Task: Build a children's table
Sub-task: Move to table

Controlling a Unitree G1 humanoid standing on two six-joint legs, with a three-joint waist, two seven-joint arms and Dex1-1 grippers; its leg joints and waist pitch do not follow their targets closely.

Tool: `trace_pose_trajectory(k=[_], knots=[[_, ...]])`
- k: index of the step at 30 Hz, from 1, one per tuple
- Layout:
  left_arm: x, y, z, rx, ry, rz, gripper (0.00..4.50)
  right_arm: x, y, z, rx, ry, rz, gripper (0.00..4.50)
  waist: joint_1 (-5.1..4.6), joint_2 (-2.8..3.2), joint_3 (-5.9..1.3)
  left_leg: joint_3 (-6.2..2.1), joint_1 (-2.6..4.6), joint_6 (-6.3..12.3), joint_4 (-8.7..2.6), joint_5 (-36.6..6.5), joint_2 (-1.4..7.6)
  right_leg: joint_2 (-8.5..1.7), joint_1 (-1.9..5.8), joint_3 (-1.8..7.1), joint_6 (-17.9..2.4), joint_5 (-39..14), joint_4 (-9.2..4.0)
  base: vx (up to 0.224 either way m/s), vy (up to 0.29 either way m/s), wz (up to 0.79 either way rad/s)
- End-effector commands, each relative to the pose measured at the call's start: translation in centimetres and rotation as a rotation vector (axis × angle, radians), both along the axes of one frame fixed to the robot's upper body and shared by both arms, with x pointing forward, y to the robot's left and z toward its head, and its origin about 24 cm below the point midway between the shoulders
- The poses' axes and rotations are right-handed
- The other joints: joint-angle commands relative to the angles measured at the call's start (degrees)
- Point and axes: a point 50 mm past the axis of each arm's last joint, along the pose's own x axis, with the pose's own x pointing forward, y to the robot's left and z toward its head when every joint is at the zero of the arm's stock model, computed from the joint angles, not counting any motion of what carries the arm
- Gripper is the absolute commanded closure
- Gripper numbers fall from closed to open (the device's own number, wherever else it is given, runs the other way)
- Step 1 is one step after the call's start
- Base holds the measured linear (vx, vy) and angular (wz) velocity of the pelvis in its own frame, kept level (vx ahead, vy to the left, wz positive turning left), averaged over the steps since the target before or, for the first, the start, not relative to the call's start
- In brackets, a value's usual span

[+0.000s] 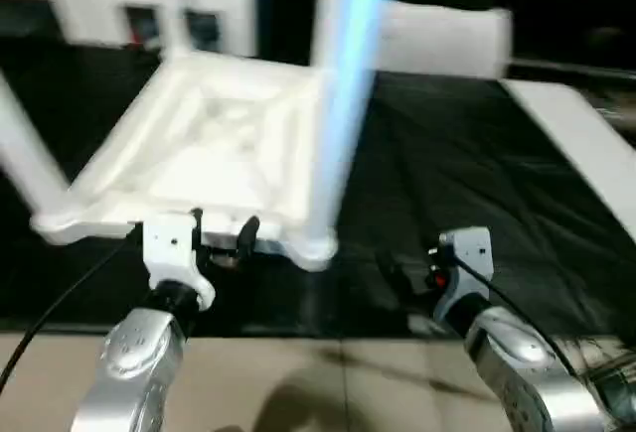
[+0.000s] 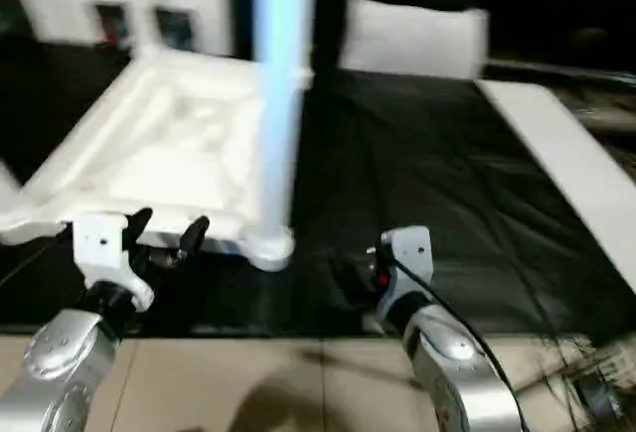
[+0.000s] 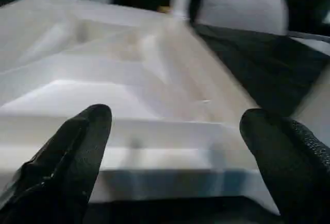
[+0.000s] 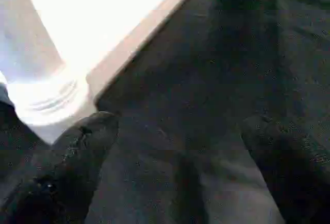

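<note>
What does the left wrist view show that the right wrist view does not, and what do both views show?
The left wrist view shows the ribbed underside of the tabletop between the two open black fingers of the left gripper, close to the tabletop's near edge. It also shows a flat white bag farther back.

The right wrist view shows the base of a leg standing in a corner socket, and the open right gripper above the black mat.

Both show part of the white tabletop, the black mat and a pair of open black fingers.
</note>
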Motion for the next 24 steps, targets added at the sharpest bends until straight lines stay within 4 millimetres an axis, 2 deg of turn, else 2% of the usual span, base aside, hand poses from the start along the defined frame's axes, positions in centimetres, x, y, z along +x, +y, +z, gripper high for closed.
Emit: trace_pose_trajectory(k=[1, 2, 3, 4, 5, 6, 7, 8, 9, 10, 11, 12, 13, 14, 15, 16, 17, 18, 20, 21, 23, 24], knots=[[0.2, -0.4, 0.3, 0.002, -0.014, -0.019, 0.06, 0.3, -0.6, 0.4, -0.005, -0.026, -0.044, 0.00, -2.66, 1.51, -2.73, -6.48, 7.63, 4.80, -8.13, -20.6, 7.68, 1.23, -4.43, 1.38, -7.5, -12.0, 2.60, 0.166, 0.005, 0.07], [0.3, -0.5, 0.4, 0.006, -0.019, -0.022, 0.06, 0.3, -0.8, 0.4, -0.012, -0.026, -0.052, 0.00, -2.53, 1.52, -2.47, -7.60, 8.28, 7.39, -8.15, -19.8, 8.53, 0.88, -5.46, 1.85, -6.1, -9.1, 4.45, 0.087, 0.003, 0.02], [0.4, -0.5, 0.5, 0.009, -0.027, -0.028, 0.06, 0.2, -0.9, 0.4, -0.017, -0.026, -0.065, 0.00, -2.43, 1.23, -2.37, -7.72, 9.02, 13.72, -7.70, -16.0, 9.13, -0.23, -7.19, 2.92, -2.7, -5.2, 6.15, 0.163, -0.018, 0.05], [0.6, -0.5, 0.5, 0.002, -0.023, -0.028, 0.06, 0.2, -1.1, 0.4, -0.019, -0.027, -0.080, 0.00, -2.23, 1.11, -2.08, -6.10, 8.09, 17.03, -6.89, -10.6, 7.57, -1.15, -7.67, 3.70, -2.3, -0.8, 5.41, 0.139, -0.051, 0.08], [0.7, -0.5, 0.5, -0.003, -0.019, -0.027, 0.06, 0.2, -1.3, 0.4, -0.020, -0.028, -0.091, 0.00, -1.77, -1.24, -2.40, -2.04, 4.51, 15.40, -5.03, -7.4, 3.88, -3.28, -5.02, 6.25, -4.0, 5.8, 1.01, 0.139, -0.051, 0.08], [0.8, -0.5, 0.5, -0.006, -0.016, -0.027, 0.06, 0.2, -1.4, 0.4, -0.021, -0.030, -0.097, 0.00, 0.56, -2.35, -2.77, -0.01, 0.23, 11.83, -0.89, -4.2, 0.03, -6.88, -0.76, 11.30, -7.5, 7.0, -1.18, 0.108, -0.084, 0.15], [0.9, -0.7, 0.6, -0.021, -0.020, -0.056, 0.06, 0.1, -1.6, 0.4, -0.034, -0.036, -0.107, 0.00, 0.55, -2.38, -2.97, -1.34, -2.07, 9.91, 0.57, -0.4, 0.54, -9.67, 1.44, 13.28, -10.1, 10.8, -1.15, 0.105, -0.068, 0.01], [1.0, -0.7, 0.6, -0.036, -0.021, -0.073, 0.06, 0.0, -1.7, 0.4, -0.032, -0.039, -0.112, 0.00, 1.17, -2.47, -4.08, -2.60, -2.91, 5.69, -1.09, 10.6, 2.27, -8.19, 2.06, 11.23, -11.7, 31.4, 2.88, 0.105, -0.068, 0.01], [1.1, -0.8, 0.7, -0.059, -0.020, -0.087, 0.06, 0.0, -1.7, 0.4, -0.018, -0.044, -0.114, 0.00, 0.52, -2.03, -4.28, -2.32, -1.93, 3.39, -1.92, 20.8, 1.51, -3.35, 0.81, 8.61, -11.2, 48.7, 5.17, 0.101, -0.036, -0.14], [1.3, -0.7, 0.8, -0.086, -0.020, -0.096, 0.06, -0.1, -1.6, 0.5, 0.002, -0.051, -0.105, 0.00, 0.66, -1.37, -4.43, -2.10, -0.66, 2.90, -1.44, 23.2, 1.39, -2.50, -0.09, 8.30, -11.5, 51.8, 5.15, 0.052, -0.041, 0.02], [1.5, -0.6, 0.8, -0.097, -0.016, -0.098, 0.06, -0.1, -1.6, 0.6, 0.011, -0.058, -0.095, 0.00, 0.24, -0.69, -4.38, -2.34, -0.10, 1.51, -1.40, 25.4, 1.59, -1.76, -0.51, 7.94, -12.9, 49.3, 5.16, 0.046, -0.057, 0.05], [1.7, -0.6, 0.9, -0.105, -0.013, -0.105, 0.06, -0.1, -1.4, 0.8, 0.014, -0.070, -0.077, 0.00, 0.16, -0.23, -3.95, -2.56, 0.43, 0.01, -1.86, 23.2, 2.23, -1.51, -1.13, 7.68, -13.7, 40.6, 4.14, 0.000, 0.000, 0.00], [1.8, -0.5, 0.9, -0.108, -0.011, -0.109, 0.06, -0.1, -1.4, 0.8, 0.015, -0.078, -0.065, 0.00, 0.06, -0.28, -3.64, -2.67, 0.71, -0.60, -2.17, 20.3, 2.57, -1.63, -1.41, 7.69, -14.1, 35.0, 3.58, 0.000, 0.000, 0.00], [2.2, -0.4, 0.9, -0.089, -0.013, -0.119, 0.06, -0.1, -1.3, 1.0, -0.002, -0.099, -0.043, 0.00, -0.12, -0.45, -3.11, -2.75, 0.58, -1.29, -3.01, 12.4, 3.11, -2.13, -1.34, 7.84, -15.0, 24.1, 2.71, 0.000, 0.000, 0.00], [2.4, -0.3, 0.9, -0.080, -0.014, -0.127, 0.06, -0.1, -1.3, 1.1, -0.014, -0.105, -0.035, 0.00, -0.02, -0.38, -2.75, -2.58, 0.77, -1.13, -3.62, 3.9, 3.45, -2.56, -1.47, 7.96, -15.3, 14.3, 1.90, 0.000, 0.000, 0.00], [2.8, -0.1, 0.9, -0.057, -0.015, -0.152, 0.06, 0.0, -1.2, 1.1, -0.028, -0.110, -0.024, 0.00, 0.00, -0.60, -2.55, -2.59, 0.80, -0.88, -3.94, 0.7, 3.68, -2.74, -1.52, 8.04, -15.3, 10.2, 1.59, -0.091, -0.007, 0.03], [3.4, -0.1, 1.0, -0.009, -0.026, -0.210, 0.06, 0.2, -1.2, 1.2, -0.034, -0.116, -0.007, 0.00, 0.10, -0.24, -1.86, -2.57, 0.92, -0.75, -4.66, -5.9, 3.93, -2.72, -2.18, 8.07, -14.7, 1.1, 1.04, -0.091, -0.007, 0.03], [3.6, -0.1, 1.0, 0.002, -0.029, -0.221, 0.06, 0.3, -1.2, 1.2, -0.036, -0.117, -0.006, 0.00, -0.02, -0.04, -1.34, -2.43, 1.24, -1.53, -5.17, -12.8, 4.29, -3.01, -2.71, 8.13, -13.8, -8.7, 0.20, -0.117, -0.014, 0.05], [4.0, -0.1, 1.0, 0.025, -0.031, -0.247, 0.06, 0.5, -1.3, 1.4, -0.040, -0.145, -0.004, 0.00, -0.27, -0.41, -1.11, -2.16, 1.12, -3.04, -5.37, -17.4, 4.60, -3.54, -3.01, 8.33, -12.2, -17.4, -0.62, -0.107, -0.018, 0.04], [4.0, -0.1, 1.0, 0.025, -0.031, -0.247, 0.06, 0.5, -1.3, 1.4, -0.040, -0.145, -0.004, 0.00, -0.27, -0.37, -1.28, -2.00, 0.94, -3.60, -5.41, -17.2, 4.62, -3.63, -3.12, 8.41, -11.3, -19.1, -0.74, -0.075, -0.012, 0.00], [4.4, 0.0, 0.9, 0.052, -0.036, -0.277, 0.06, 0.7, -1.3, 1.6, -0.044, -0.167, -0.005, 0.00, -0.17, -0.29, -1.32, -1.84, 0.61, -3.64, -5.53, -15.7, 4.66, -3.55, -3.32, 8.43, -10.6, -18.1, -0.73, -0.058, -0.007, -0.02], [4.9, -0.1, 0.8, 0.074, -0.029, -0.356, 0.06, 1.0, -1.5, 1.5, -0.043, -0.144, -0.005, 0.00, -0.13, 0.01, -1.42, -1.69, 0.81, -3.49, -5.46, -15.2, 4.45, -3.36, -3.63, 8.47, -10.4, -17.2, -0.89, 0.000, 0.000, 0.00]])
